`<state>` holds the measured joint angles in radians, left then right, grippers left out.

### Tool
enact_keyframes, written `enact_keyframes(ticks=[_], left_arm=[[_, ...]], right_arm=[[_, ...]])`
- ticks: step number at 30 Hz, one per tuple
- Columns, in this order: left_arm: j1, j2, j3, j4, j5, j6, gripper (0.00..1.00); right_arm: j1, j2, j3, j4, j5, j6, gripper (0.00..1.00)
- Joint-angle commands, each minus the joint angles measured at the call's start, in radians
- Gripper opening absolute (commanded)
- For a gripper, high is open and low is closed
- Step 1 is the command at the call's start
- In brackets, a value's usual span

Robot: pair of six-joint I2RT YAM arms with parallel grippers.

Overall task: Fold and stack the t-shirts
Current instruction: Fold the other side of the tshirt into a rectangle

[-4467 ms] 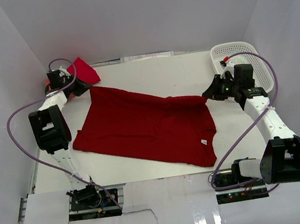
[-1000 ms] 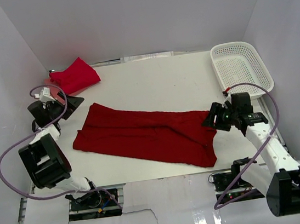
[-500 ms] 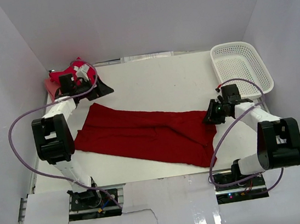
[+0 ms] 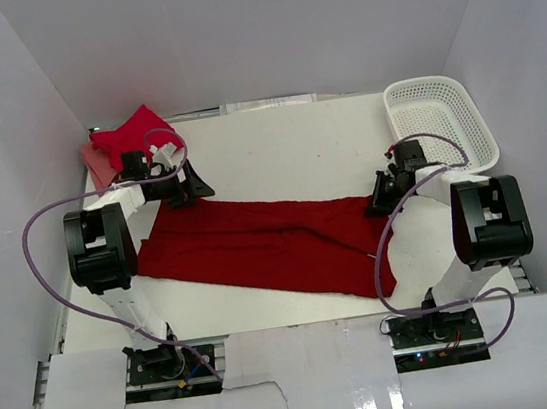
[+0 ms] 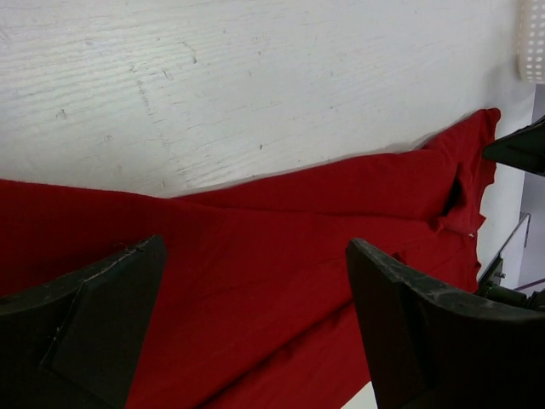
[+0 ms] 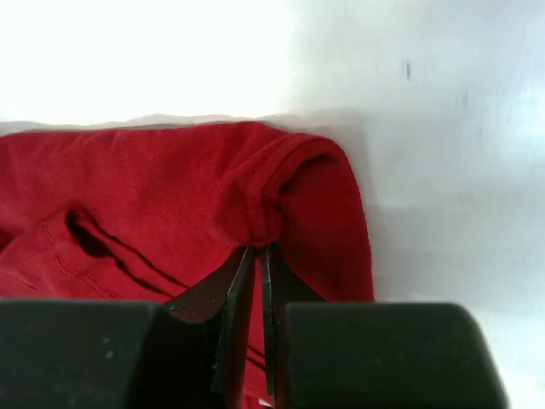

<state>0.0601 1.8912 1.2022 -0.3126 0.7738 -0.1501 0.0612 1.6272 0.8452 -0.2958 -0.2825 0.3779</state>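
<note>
Lengthwise across the middle of the desk (image 4: 297, 151) lies the red t-shirt (image 4: 269, 245), folded into a long band; the left gripper (image 4: 186, 188) hovers over its far left end, jaws spread wide and holding nothing; the right gripper (image 4: 382, 197) sits at the right end, jaws nearly together, pinching a fold of the cloth; a second t-shirt (image 4: 134, 137), also red, lies in the far left corner; a white laundry basket (image 4: 441, 122) stands in the far right corner.
</note>
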Motion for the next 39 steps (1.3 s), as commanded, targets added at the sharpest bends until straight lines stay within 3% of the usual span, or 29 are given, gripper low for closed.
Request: enact_keyframes(ticks=[1,17,22,35,39], left_arm=[[-0.003,-0.037,0.0,0.007,-0.022,0.017,0.98],[0.015,0.112,0.042,0.061,-0.039,-0.045,0.98],[0.073,0.212,0.103,0.067,-0.008,-0.066,0.98],[0.099,0.2,0.165,0.087,0.028,-0.108,0.98],[0.078,0.125,0.178,0.086,0.033,-0.115,0.98]], right_arm=[[0.003,0.052,0.086,0.024,0.028,-0.005,0.13],[0.0,0.296,0.324,0.0,0.046,0.013,0.11],[-0.023,0.37,0.409,-0.011,0.049,0.013,0.11],[-0.101,0.487,0.698,-0.097,-0.004,0.001,0.11],[-0.09,0.467,0.758,-0.109,-0.011,-0.023,0.39]])
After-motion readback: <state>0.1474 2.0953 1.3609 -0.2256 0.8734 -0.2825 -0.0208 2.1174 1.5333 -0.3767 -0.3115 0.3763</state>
